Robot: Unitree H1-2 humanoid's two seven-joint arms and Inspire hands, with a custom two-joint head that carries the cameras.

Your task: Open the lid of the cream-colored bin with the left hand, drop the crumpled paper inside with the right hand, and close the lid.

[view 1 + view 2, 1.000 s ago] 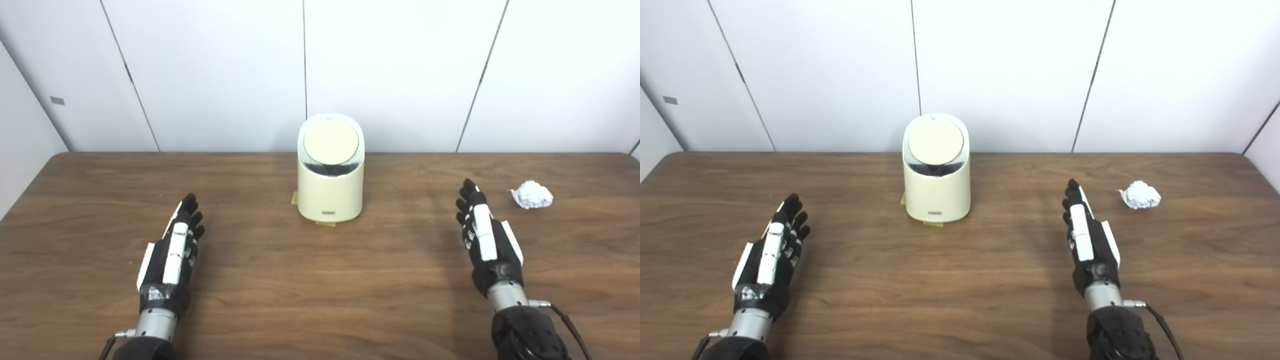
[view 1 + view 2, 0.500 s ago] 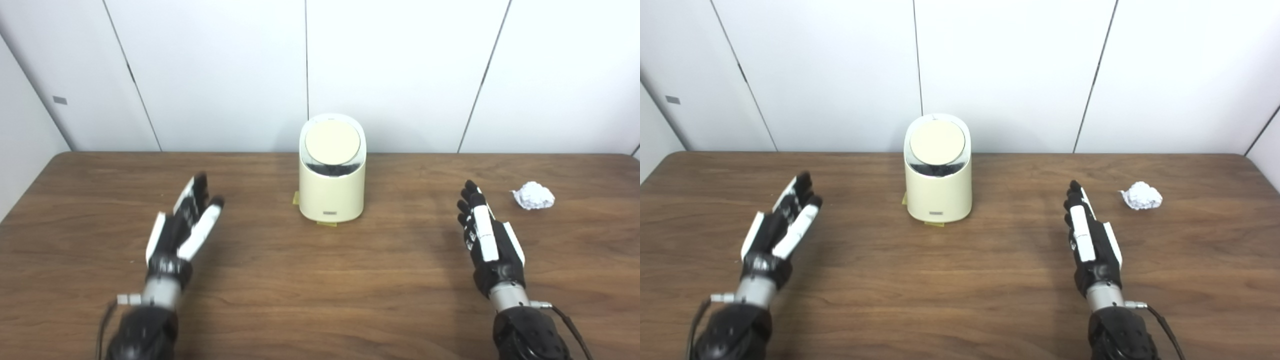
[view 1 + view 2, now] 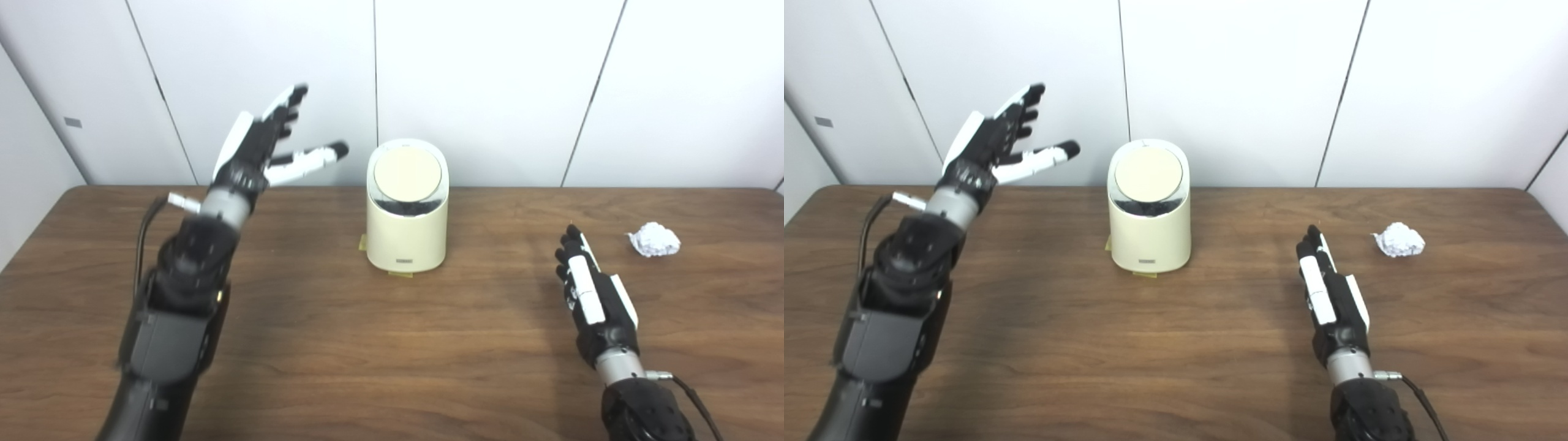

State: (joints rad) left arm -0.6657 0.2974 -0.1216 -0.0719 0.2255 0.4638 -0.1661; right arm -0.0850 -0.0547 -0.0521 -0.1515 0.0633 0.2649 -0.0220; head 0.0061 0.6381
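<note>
The cream-colored bin [image 3: 406, 229] stands upright at the middle back of the wooden table, its round lid [image 3: 407, 173] lying closed on top. The crumpled white paper [image 3: 654, 239] lies on the table at the right. My left hand [image 3: 264, 146] is open, raised in the air to the left of the bin at about lid height, with its thumb pointing toward the lid and not touching it. My right hand [image 3: 591, 296] is open and empty, low over the table right of the bin, short of the paper.
The brown table [image 3: 392, 355] ends at a white panelled wall [image 3: 490, 79] just behind the bin. Small yellow tape marks [image 3: 361, 243] sit at the bin's foot.
My left arm has lifted from the table and swung up and forward to the left of the bin's lid. My right hand has shifted only slightly. Bin and paper are unmoved.
</note>
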